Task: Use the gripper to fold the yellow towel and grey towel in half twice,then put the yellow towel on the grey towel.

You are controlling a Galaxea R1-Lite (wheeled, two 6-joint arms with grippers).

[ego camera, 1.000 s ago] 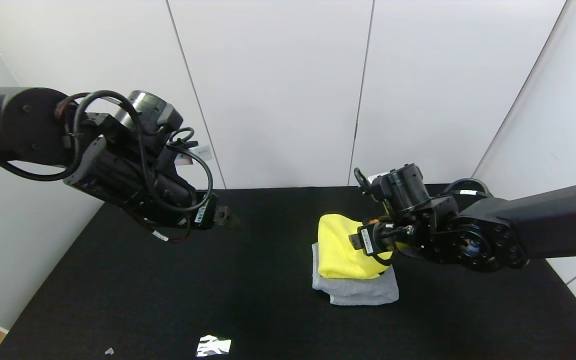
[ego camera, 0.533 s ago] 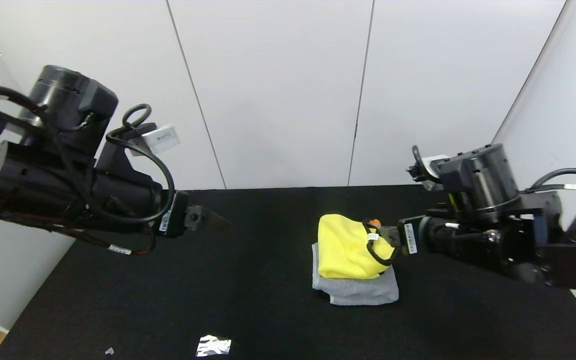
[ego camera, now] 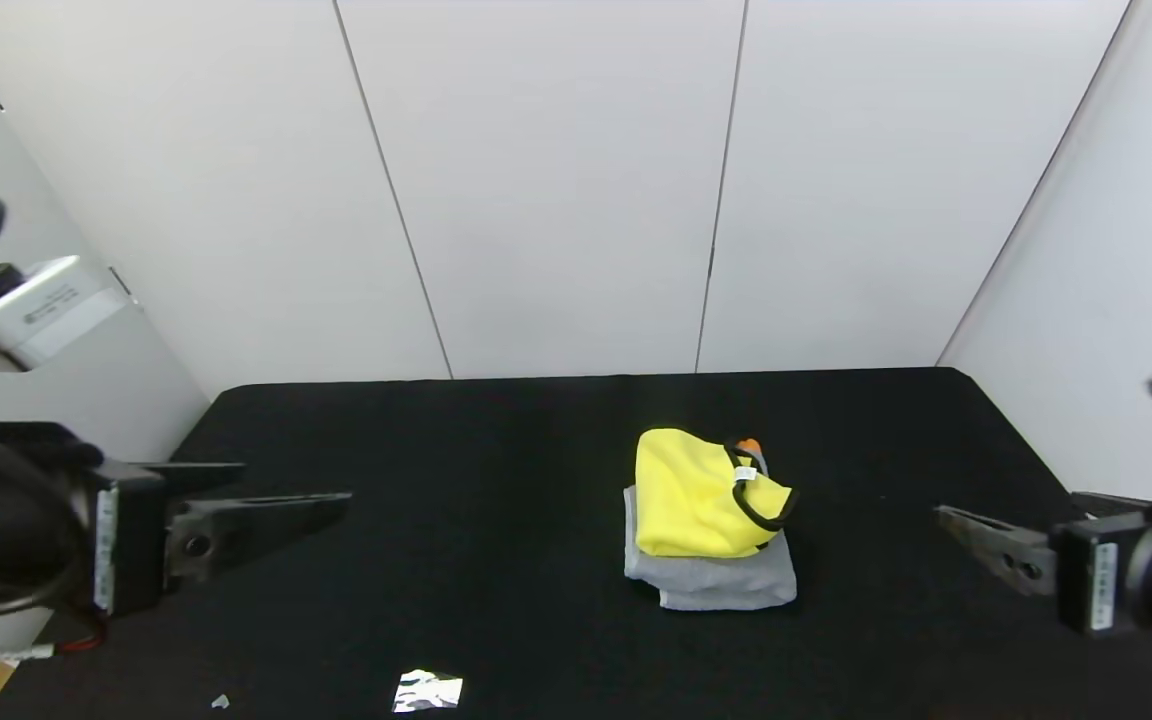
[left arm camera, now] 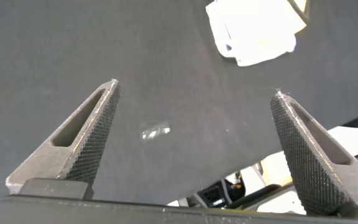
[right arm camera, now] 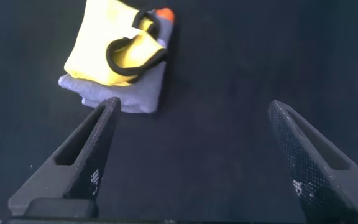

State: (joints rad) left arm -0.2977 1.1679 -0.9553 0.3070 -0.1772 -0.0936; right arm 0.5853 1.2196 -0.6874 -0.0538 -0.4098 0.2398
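The head camera looks forward and down across the black table (ego camera: 496, 600) from well back, both wrist cameras look close along their own spread fingers at that tabletop, and the right wrist view shares the towel stack, which the washed-out left perhaps also catches.

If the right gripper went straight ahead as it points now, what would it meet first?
Probably the bare black table. The right gripper stands open, and the stacked yellow towel and grey towel lie off to one side; depth is uncertain.

Left tool (ego camera: 266, 515), right tool (ego camera: 986, 545) withdrawn to table sides.
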